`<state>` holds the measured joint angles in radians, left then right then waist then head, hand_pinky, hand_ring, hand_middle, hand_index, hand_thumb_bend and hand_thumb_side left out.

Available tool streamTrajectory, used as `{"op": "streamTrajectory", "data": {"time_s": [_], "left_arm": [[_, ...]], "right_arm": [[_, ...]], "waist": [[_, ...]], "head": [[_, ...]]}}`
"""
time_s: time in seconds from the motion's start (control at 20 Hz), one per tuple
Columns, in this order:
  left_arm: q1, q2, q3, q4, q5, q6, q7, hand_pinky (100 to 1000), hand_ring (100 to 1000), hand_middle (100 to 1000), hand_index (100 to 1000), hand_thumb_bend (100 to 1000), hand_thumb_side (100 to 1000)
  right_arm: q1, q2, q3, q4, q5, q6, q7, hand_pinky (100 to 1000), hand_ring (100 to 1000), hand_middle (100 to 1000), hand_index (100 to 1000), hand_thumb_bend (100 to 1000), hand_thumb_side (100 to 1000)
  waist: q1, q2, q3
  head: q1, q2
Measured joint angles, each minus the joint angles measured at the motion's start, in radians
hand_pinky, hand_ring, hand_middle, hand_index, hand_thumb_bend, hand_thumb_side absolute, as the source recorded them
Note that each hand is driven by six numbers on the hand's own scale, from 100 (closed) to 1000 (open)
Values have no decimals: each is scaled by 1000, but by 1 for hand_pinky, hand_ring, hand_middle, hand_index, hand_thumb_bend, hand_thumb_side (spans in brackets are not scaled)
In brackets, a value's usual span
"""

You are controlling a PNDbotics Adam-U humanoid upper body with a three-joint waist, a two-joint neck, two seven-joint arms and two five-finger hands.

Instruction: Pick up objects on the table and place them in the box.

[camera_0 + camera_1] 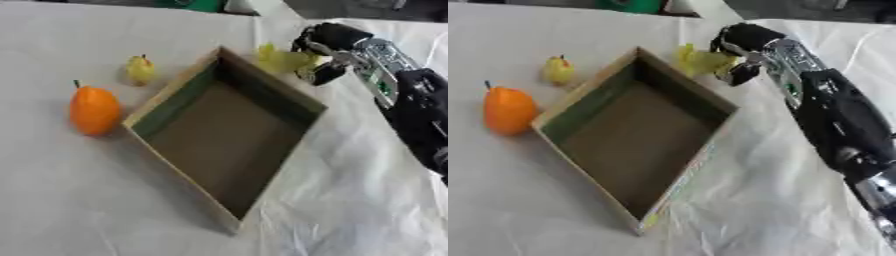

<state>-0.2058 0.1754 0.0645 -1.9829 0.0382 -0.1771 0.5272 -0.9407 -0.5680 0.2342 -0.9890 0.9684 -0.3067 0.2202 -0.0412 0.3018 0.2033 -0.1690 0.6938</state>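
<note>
Zero items in box (262,85) | right hand (745,42) grips yellow fruit (702,61)

The surface (79,200) is viewed steeply from above by both head eyes, close in; the box (636,145) and right hand (741,47) are shared, slightly offset.

Right arm (833,120) entering past the far corner of the open brown cardboard box (636,135): bulky matte-black forearm shell, silver metal wrist section with green marks, ending in a black-fingered right hand (741,42) with rounded glossy casing.
</note>
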Motion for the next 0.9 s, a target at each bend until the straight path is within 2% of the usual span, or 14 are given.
{"op": "streamTrajectory", "data": {"time_s": [0.2, 0.45, 0.5, 0.65, 0.7, 0.75, 0.9], "left_arm": [[0, 0, 0, 0, 0, 1, 1, 479, 587, 584, 765, 100, 1000], [0, 0, 0, 0, 0, 1, 1, 479, 587, 584, 765, 100, 1000], [0, 0, 0, 0, 0, 1, 1, 479, 587, 585, 765, 100, 1000], [3, 0, 0, 0, 0, 1, 1, 478, 587, 585, 765, 100, 1000], [3, 0, 0, 0, 0, 1, 1, 478, 587, 585, 765, 100, 1000], [3, 0, 0, 0, 1, 1, 1, 478, 587, 585, 765, 100, 1000], [3, 0, 0, 0, 2, 1, 1, 479, 588, 586, 765, 100, 1000]], "right_arm": [[0, -10, -13, -50, -36, 38, -29, 567, 516, 315, 442, 100, 222], [1, -27, -24, -129, -87, 91, -61, 567, 516, 315, 442, 100, 222], [3, -28, -24, -139, -92, 99, -61, 562, 503, 299, 423, 100, 257], [-9, -36, -32, -175, -117, 98, -71, 559, 506, 305, 427, 100, 249], [-15, -43, -35, -193, -129, 91, -80, 558, 510, 308, 429, 100, 277], [-17, -50, -34, -213, -141, 84, -91, 558, 511, 309, 430, 100, 242], [-13, -64, -16, -278, -169, 77, -108, 557, 514, 313, 436, 100, 259]], "waist": [[3, 0, -1], [4, -1, -4], [4, -2, -4], [10, -4, -6], [11, -5, -8], [11, -6, -10], [13, -6, -11]], "head": [[0, 0], [-1, 0], [-1, 0], [-14, 2], [-18, 5], [-21, 7], [-28, 10]]}}
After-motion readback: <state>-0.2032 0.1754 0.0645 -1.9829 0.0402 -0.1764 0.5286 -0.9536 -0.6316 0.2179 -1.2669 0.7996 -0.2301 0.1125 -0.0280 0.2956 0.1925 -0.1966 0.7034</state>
